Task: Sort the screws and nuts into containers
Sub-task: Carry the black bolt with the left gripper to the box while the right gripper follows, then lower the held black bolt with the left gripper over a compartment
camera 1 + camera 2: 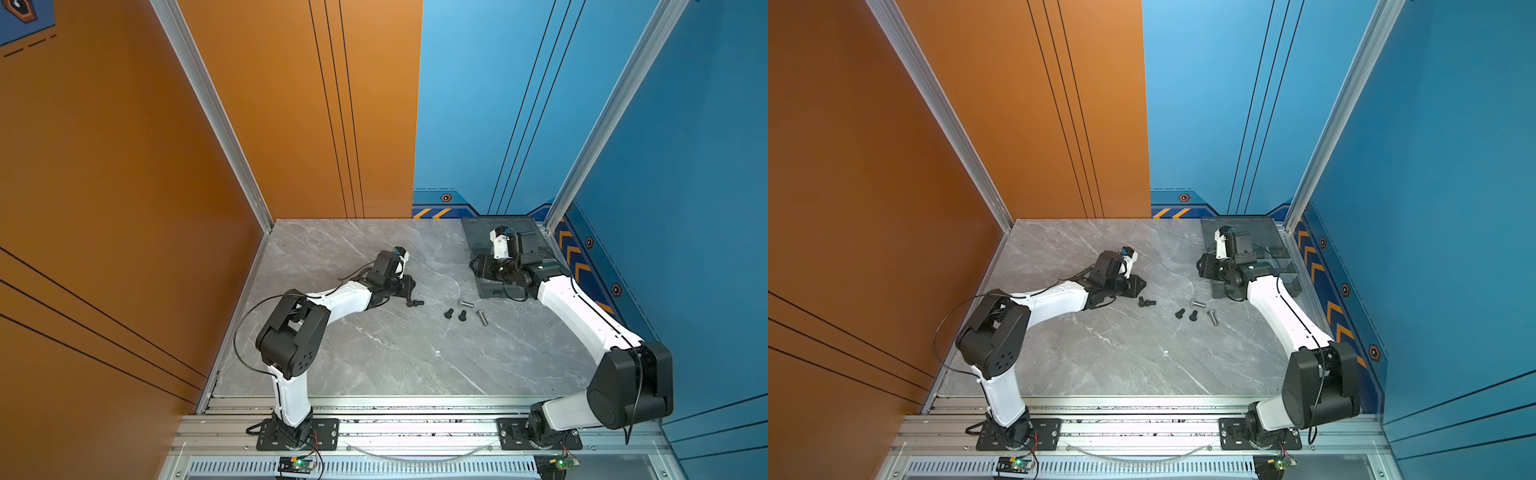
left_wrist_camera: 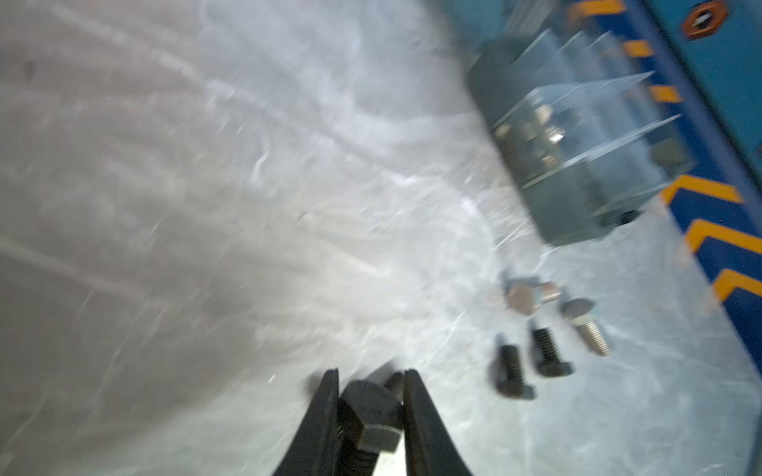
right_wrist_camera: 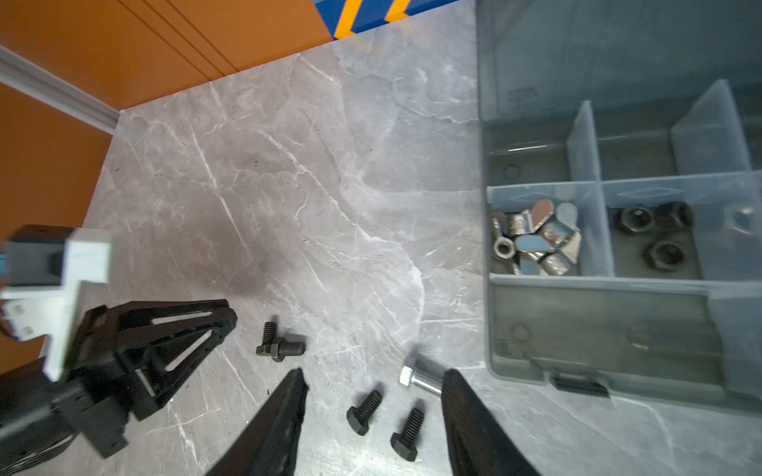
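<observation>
A: How does the left gripper (image 2: 371, 375) stand?

B: Jaws narrow, nearly together. The left wrist view is blurred, yet the dark hex head of a black screw (image 2: 369, 406) sits right between the fingers (image 2: 323, 412).

A: So it has it gripped?

B: I cannot tell. The right wrist view shows two black screws lying on the tabletop (image 1: 353, 353), touching each other, just off the gripper's tip. In both top views they lie about the middle of the tabletop, just below the gripper in the frame.

A: And the right gripper (image 3: 375, 375)?

B: Jaws part open, holding nothing. In both top views it is right of centre, at the left edge of the organizer box (image 3: 598, 325), with the loose black screws (image 1: 448, 313) and the silver screws (image 1: 465, 303) below it in the frame. Its own wrist view shows the two black ones between the fingers, down on the tabletop, and one silver one half hidden behind a finger. In both top views the two silver ones lie near each other but apart.

A: Where is the box itself?

B: At the upper right of the tabletop in the frame, by the blue wall (image 1: 685, 249), its lid (image 3: 618, 49) open behind it. Silver wing nuts (image 3: 536, 243) fill one compartment; three black hex nuts (image 3: 651, 235) lie in the compartment beside it.
</observation>
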